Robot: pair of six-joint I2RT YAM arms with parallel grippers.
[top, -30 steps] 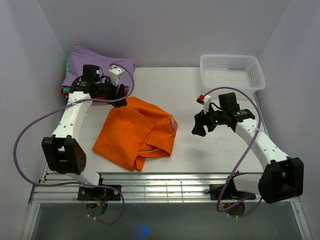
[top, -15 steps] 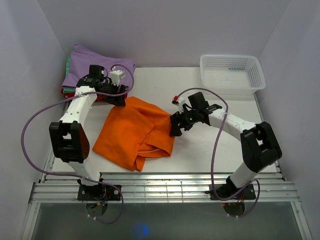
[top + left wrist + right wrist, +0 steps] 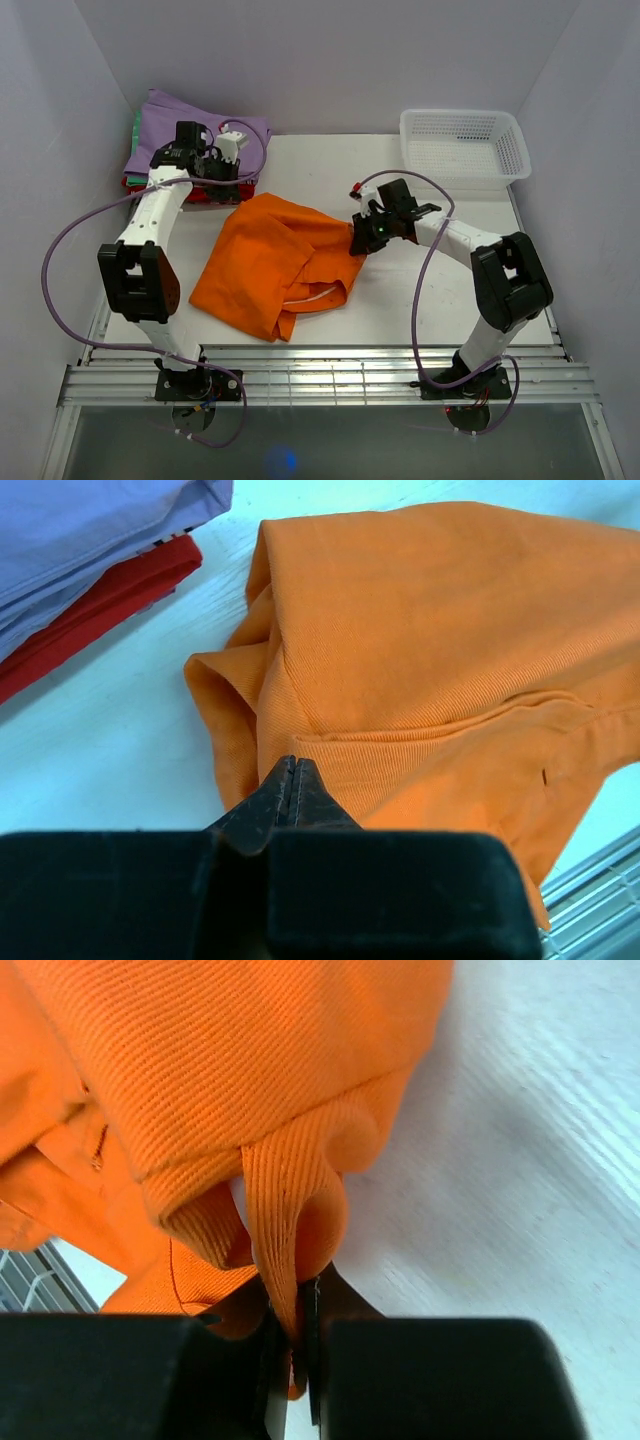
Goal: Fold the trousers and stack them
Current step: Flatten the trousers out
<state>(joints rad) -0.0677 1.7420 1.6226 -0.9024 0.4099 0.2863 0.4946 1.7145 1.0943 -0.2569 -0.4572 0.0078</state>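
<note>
The orange trousers (image 3: 275, 265) lie crumpled and partly folded on the white table (image 3: 430, 290), left of centre. My left gripper (image 3: 243, 186) sits at their far left corner. In the left wrist view its jaws (image 3: 293, 767) are shut tip to tip just over the orange cloth (image 3: 430, 650), with no cloth visible between them. My right gripper (image 3: 362, 240) is at the trousers' right edge. In the right wrist view it (image 3: 298, 1310) is shut on a raised fold of the orange cloth (image 3: 220, 1060), which loops up out of the jaws.
A stack of folded garments stands at the far left corner: lilac-purple (image 3: 200, 125) on top, red (image 3: 212, 196) and a green edge (image 3: 133, 130) beneath. A white mesh basket (image 3: 462, 145) stands at the far right. The slatted front edge (image 3: 330, 375) runs along the near side.
Both grippers have gone from open to shut. The right arm swung left to the trousers' right edge and pinched a fold. The left gripper shifted slightly at the far left corner.
</note>
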